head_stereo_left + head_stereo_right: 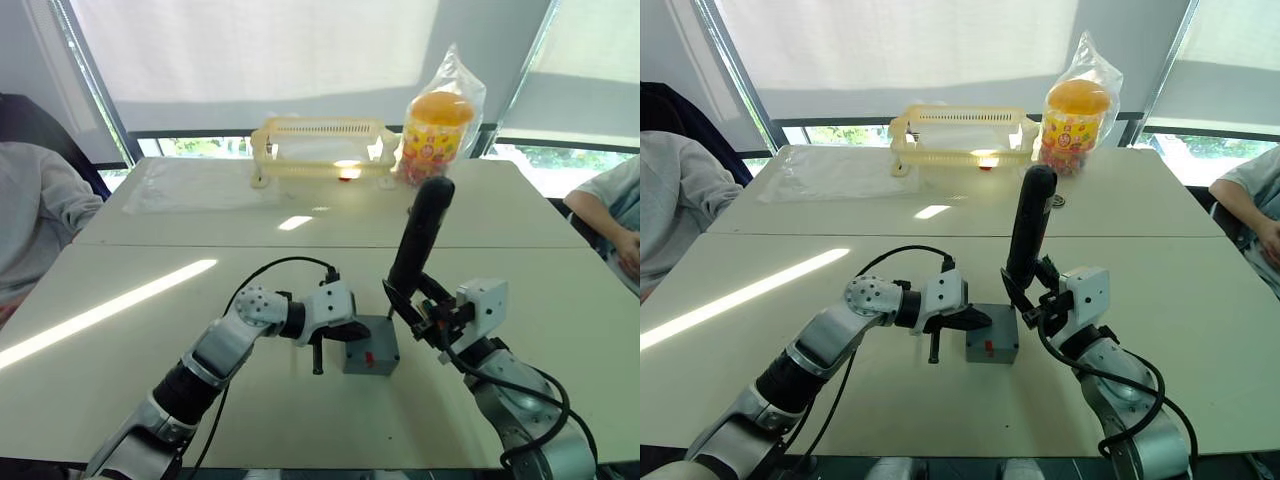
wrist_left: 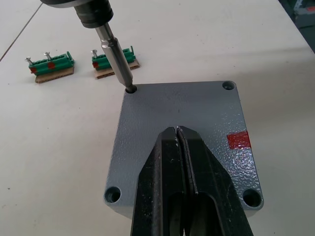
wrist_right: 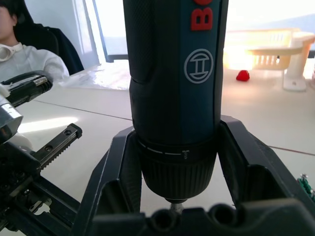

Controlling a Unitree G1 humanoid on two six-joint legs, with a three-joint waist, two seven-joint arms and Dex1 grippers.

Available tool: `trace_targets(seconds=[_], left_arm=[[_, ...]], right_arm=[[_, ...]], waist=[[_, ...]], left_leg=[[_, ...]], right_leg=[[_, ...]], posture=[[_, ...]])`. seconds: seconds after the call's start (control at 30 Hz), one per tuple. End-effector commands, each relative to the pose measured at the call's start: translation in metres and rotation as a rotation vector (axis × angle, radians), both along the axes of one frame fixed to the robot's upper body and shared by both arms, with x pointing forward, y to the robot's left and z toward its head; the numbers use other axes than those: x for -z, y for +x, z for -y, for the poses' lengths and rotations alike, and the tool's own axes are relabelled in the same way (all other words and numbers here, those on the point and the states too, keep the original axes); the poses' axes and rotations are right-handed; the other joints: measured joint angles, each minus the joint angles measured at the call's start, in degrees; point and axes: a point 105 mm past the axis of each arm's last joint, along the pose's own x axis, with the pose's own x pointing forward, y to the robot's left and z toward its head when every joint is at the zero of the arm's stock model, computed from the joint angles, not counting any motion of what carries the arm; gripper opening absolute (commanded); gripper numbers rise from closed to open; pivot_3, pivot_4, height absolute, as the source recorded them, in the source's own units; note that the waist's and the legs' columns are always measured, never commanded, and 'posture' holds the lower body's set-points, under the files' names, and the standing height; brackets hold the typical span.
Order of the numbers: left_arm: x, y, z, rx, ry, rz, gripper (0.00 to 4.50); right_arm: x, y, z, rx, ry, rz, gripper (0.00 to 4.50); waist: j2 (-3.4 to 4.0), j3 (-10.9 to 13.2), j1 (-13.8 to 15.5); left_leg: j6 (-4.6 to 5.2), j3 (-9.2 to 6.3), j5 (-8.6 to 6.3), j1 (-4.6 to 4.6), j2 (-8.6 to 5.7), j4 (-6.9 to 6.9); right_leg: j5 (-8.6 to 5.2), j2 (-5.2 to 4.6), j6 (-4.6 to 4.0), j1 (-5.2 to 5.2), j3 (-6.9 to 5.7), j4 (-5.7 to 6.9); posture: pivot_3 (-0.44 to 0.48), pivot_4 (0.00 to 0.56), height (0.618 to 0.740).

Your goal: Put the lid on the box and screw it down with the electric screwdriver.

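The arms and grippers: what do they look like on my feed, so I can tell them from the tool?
Both arms have silver-grey segments, black sleeves and white wrist housings, with loose black cables looping off them. The left gripper and the right gripper each carry two black fingers; the right one's fingers are broad moulded black plastic.

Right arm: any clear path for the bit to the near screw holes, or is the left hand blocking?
Probably partly blocked: the left hand, fingers shut, presses the lid around its middle, from the left. The screwdriver bit sits in a far corner hole.

right gripper (image 1: 425, 305) holds electric screwdriver (image 1: 418, 240) upright | left gripper (image 1: 345, 332) on box (image 1: 372, 352)
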Motion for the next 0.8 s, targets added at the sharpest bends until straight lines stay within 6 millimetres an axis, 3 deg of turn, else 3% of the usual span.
trace_targets(seconds=[0.03,0.17,0.33,0.43,0.57,0.67,0.8], left_arm=[[0.024,0.001,-0.008,-0.03,0.074,-0.068,0.0],[0.026,0.001,-0.007,-0.025,0.071,-0.064,0.0],[0.013,0.009,0.002,-0.081,-0.027,-0.056,0.0],[-0.019,0.02,0.005,-0.143,-0.178,-0.08,0.0],[-0.062,0.018,-0.008,-0.116,-0.256,-0.078,0.0],[-0.07,-0.002,-0.023,-0.058,-0.194,-0.039,0.0],[-0.062,-0.02,-0.028,-0.045,-0.128,-0.013,0.0]], right_arm=[[-0.068,-0.012,-0.003,-0.059,0.066,0.175,1.78],[-0.125,-0.025,-0.008,-0.182,0.154,0.257,1.78],[-0.141,-0.023,0.015,-0.237,0.254,0.07,1.78],[-0.131,-0.018,0.045,-0.175,0.222,-0.09,1.78],[-0.096,-0.016,0.092,-0.054,0.143,-0.493,1.78],[-0.067,-0.024,0.122,0.027,0.05,-0.774,1.78],[-0.038,-0.029,0.146,0.097,0.038,-0.97,1.78]], waist=[[0.3,0.45,0.0],[0.5,0.79,0.0],[0.28,0.88,0.33],[0.22,1.14,0.3],[0.31,2.09,-0.05],[0.42,2.32,-0.41],[0.45,2.31,-0.38]], left_leg=[[0.01,0.02,0.01,-0.05,-0.04,0.01],[0.03,0.14,0.04,-0.49,-0.1,0.07],[0.06,-0.04,0.03,-0.87,-0.14,0.05],[0.08,-0.04,0.03,-1.01,-0.18,0.19],[0.13,0.16,0.02,-1.12,-0.22,0.51],[0.14,0.29,0.02,-1.1,-0.17,0.49],[0.49,0.33,-0.19,-1.04,0.01,0.42]], right_leg=[[0.01,0.01,0.0,-0.05,0.0,0.02],[0.05,0.05,0.05,-0.55,0.04,0.22],[0.13,0.21,0.27,-0.76,-0.31,0.27],[0.03,0.15,0.1,-0.75,-0.33,0.23],[0.04,0.14,0.09,-0.82,-0.26,0.27],[0.05,0.21,0.09,-0.96,-0.19,0.43],[0.14,0.48,0.29,-1.04,-0.1,0.5]], posture=[[0.0,0.15,0.74],[0.0,0.15,0.74],[0.0,0.15,0.74],[0.0,0.15,0.74],[0.0,0.15,0.74],[0.0,0.15,0.74],[0.0,0.15,0.74]])
